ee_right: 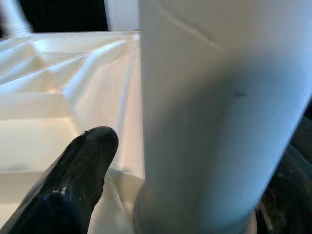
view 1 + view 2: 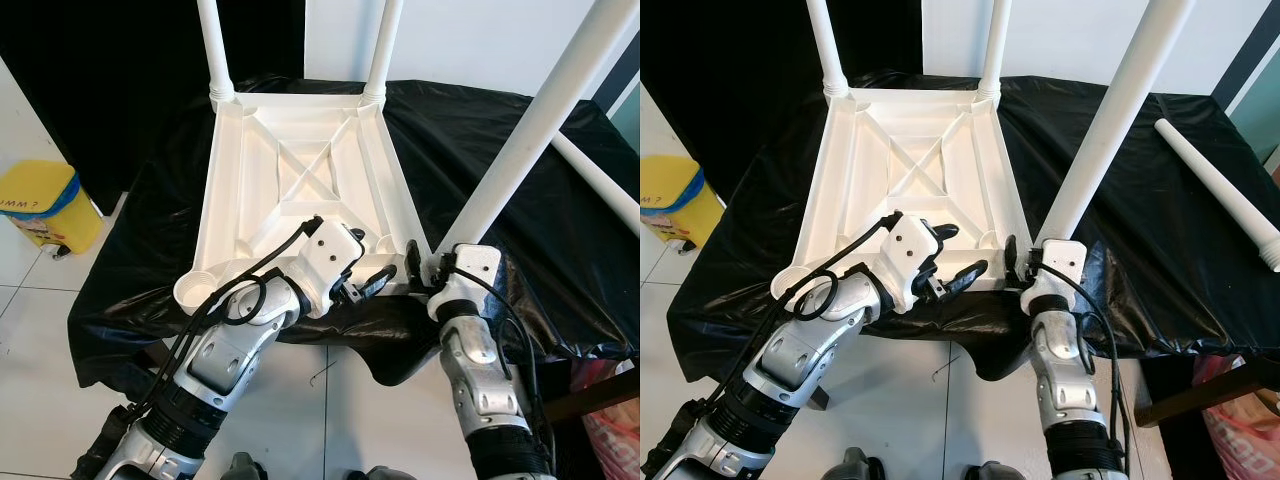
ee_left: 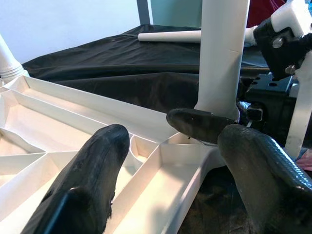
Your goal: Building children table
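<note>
With the right gripper [image 2: 1025, 262] fingers open around the white plastic tube leg [image 2: 1110, 115] and the left gripper [image 2: 958, 256] fingers open beside its corner socket [image 3: 187, 140], the leg may tilt and jam.

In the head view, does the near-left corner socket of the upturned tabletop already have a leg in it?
No. The near-left socket of the upturned tabletop is an open ring with no leg standing in it.

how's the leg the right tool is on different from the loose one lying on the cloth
That leg stands nearly upright, its foot in the near right corner socket of the upturned tabletop, with the right tool open around its base. The loose leg lies flat on the black cloth, apart from the tabletop, nothing gripping it. Both are plain white round tubes.
</note>
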Robot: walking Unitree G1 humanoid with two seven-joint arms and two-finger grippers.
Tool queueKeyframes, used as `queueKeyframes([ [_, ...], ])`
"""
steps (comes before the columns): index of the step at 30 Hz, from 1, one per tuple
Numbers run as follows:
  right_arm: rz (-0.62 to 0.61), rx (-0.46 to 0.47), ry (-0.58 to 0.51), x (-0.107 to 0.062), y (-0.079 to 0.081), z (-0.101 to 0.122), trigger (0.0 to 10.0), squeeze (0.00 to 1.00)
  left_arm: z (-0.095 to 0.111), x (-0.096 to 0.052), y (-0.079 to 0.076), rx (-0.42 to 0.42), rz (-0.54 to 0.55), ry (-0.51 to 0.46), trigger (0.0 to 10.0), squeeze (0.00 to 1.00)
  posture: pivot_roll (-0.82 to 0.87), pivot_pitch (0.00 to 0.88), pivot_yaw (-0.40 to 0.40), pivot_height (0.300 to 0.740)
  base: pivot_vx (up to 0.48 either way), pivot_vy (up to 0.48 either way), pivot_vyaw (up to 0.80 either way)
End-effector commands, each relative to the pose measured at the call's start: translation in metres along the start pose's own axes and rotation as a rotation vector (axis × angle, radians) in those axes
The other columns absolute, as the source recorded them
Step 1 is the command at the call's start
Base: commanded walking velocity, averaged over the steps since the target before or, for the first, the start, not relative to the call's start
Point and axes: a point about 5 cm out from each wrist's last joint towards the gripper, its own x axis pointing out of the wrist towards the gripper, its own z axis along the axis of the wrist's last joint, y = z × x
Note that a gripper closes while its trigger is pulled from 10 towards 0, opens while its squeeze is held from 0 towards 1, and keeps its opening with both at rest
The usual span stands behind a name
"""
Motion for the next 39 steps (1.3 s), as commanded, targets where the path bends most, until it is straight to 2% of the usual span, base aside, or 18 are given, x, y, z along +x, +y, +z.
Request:
queueKeyframes([
  [1, 0.026, 0.010, -0.006, -0.002, -0.002, 0.001, 10.0, 1.00, 0.000, 0.001, -0.008, 0.013, -0.083, 0.004, 10.0, 0.00, 0.02, 0.074, -0.058, 0.740, 0.000, 0.000, 0.00],
  [2, 0.148, -0.012, -0.015, -0.003, -0.008, 0.006, 10.0, 0.80, 0.000, 0.000, -0.008, 0.014, -0.085, 0.006, 10.0, 0.00, 0.02, 0.071, -0.052, 0.740, 0.000, 0.000, 0.00],
  [3, 0.148, -0.012, -0.015, -0.003, -0.008, 0.006, 10.0, 0.80, 0.000, 0.000, -0.008, 0.014, -0.085, 0.006, 10.0, 0.00, 0.02, 0.071, -0.052, 0.740, 0.000, 0.000, 0.00],
  [4, 0.202, -0.024, -0.010, -0.002, -0.012, 0.007, 10.0, 0.00, -0.001, 0.000, -0.007, 0.016, -0.086, 0.009, 10.0, 0.00, 0.02, 0.070, -0.051, 0.740, 0.000, 0.000, 0.00],
  [7, 0.243, -0.038, -0.005, -0.002, -0.016, 0.009, 10.0, 0.00, -0.001, 0.000, -0.007, 0.018, -0.087, 0.010, 10.0, 0.00, 0.02, 0.070, -0.051, 0.740, 0.000, 0.000, 0.00],
  [8, 0.314, -0.058, 0.008, 0.000, -0.020, 0.010, 10.0, 0.00, -0.001, 0.000, -0.007, 0.020, -0.088, 0.012, 10.0, 0.00, 0.02, 0.067, -0.049, 0.740, 0.000, 0.000, 0.00],
  [10, 0.328, -0.062, 0.011, 0.000, -0.021, 0.010, 10.0, 0.00, -0.001, 0.000, -0.006, 0.021, -0.088, 0.012, 10.0, 0.00, 0.02, 0.065, -0.048, 0.740, 0.000, 0.000, 0.00],
  [14, 0.505, -0.147, 0.058, 0.009, -0.028, 0.012, 10.0, 0.00, 0.000, 0.002, -0.007, 0.026, -0.100, 0.009, 10.0, 0.00, 0.01, 0.059, -0.038, 0.740, 0.000, 0.000, 0.00],
  [22, 0.577, -0.203, 0.102, 0.020, -0.036, 0.010, 10.0, 0.00, 0.001, 0.004, -0.008, 0.032, -0.113, 0.006, 10.0, 0.00, 0.02, 0.055, -0.037, 0.740, 0.000, 0.000, 0.00],
  [24, 0.591, -0.202, 0.121, 0.021, -0.038, 0.007, 7.5, 0.00, 0.001, 0.003, -0.008, 0.034, -0.113, 0.007, 10.0, 0.00, 0.02, 0.054, -0.040, 0.740, 0.000, 0.000, 0.00],
  [25, 0.591, -0.202, 0.121, 0.021, -0.038, 0.007, 7.5, 0.00, 0.001, 0.003, -0.008, 0.034, -0.113, 0.007, 10.0, 0.00, 0.02, 0.054, -0.040, 0.740, 0.000, 0.000, 0.00],
  [26, 0.610, -0.191, 0.143, 0.021, -0.039, 0.002, 0.1, 0.00, 0.001, 0.003, -0.008, 0.035, -0.110, 0.009, 10.0, 0.00, 0.03, 0.055, -0.040, 0.740, 0.000, 0.000, 0.00],
  [29, 0.619, -0.182, 0.156, 0.020, -0.039, 0.000, 0.0, 0.00, 0.001, 0.002, -0.008, 0.034, -0.109, 0.009, 10.0, 0.00, 0.03, 0.057, -0.042, 0.740, 0.000, 0.000, 0.00],
  [38, 0.601, -0.165, 0.169, 0.020, -0.041, -0.009, 0.0, 0.00, 0.000, 0.001, -0.004, 0.042, -0.103, 0.017, 10.0, 0.00, 0.03, 0.062, -0.037, 0.740, 0.000, 0.000, 0.00],
  [39, 0.585, -0.157, 0.159, 0.020, -0.040, -0.008, 10.0, 0.00, 0.001, 0.002, -0.003, 0.050, -0.105, 0.015, 10.0, 0.00, 0.03, 0.067, -0.032, 0.740, 0.000, 0.000, 0.00],
])
